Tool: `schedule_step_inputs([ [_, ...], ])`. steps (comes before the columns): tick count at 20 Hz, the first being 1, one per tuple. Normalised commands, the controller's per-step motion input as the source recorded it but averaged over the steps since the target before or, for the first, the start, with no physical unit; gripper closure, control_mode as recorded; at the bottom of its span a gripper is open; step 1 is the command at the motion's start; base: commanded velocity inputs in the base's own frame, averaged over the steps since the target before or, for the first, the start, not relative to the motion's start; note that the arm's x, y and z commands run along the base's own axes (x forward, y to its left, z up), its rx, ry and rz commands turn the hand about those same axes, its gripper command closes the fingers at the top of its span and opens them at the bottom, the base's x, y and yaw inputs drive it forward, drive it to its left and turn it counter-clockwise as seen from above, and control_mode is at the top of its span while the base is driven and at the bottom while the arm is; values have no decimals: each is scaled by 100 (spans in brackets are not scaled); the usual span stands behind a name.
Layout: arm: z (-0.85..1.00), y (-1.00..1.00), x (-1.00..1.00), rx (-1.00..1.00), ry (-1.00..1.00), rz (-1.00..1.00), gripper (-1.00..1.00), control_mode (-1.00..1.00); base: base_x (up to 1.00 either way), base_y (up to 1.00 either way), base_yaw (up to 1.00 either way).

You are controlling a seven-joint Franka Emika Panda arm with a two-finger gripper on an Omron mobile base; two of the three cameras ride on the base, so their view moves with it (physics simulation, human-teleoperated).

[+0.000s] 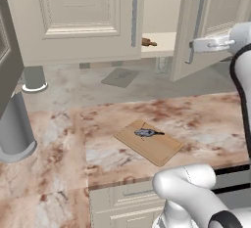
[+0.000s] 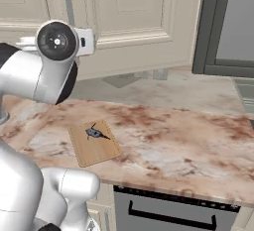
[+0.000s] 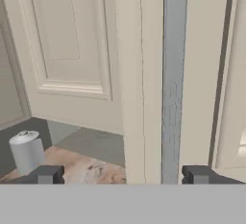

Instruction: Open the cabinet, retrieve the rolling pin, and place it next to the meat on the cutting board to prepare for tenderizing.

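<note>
Cream wall cabinet point(image 1: 73, 16) with its right raised-panel door point(image 1: 203, 26) swung ajar, the two-finger gripper point(image 3: 122, 174) with jaws released, spread either side of the door's grey bar handle point(image 3: 173, 74); slim brown rolling pin point(image 1: 148, 42) on the inner shelf, at 12 o'clock from the tan cutting board point(image 1: 149, 141) bearing grey-blue meat point(image 1: 147, 133) on the marbled tabletop point(image 1: 206, 119).

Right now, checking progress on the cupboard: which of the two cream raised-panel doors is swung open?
The right cream cabinet door, next to the open gripper, stands swung outward. The left door lies flat and shut. The brown rolling pin shows in the gap.
</note>
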Motion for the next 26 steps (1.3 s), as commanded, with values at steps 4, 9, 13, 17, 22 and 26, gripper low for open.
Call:
schedule_step_inputs([
  [4,0,16,-99,-6,0,0,-100,-100,0,0,0],
  [9,0,50,-60,-9,0,-5,-100,-100,0,0,0],
  [13,0,74,-24,-18,0,-11,-100,-100,0,0,0],
  [17,0,76,-3,-21,0,-13,-100,-100,0,0,0],
  [22,0,56,27,-29,1,-11,-100,-100,0,0,0],
  [26,-5,24,62,-29,8,-12,-100,-100,0,0,0],
])
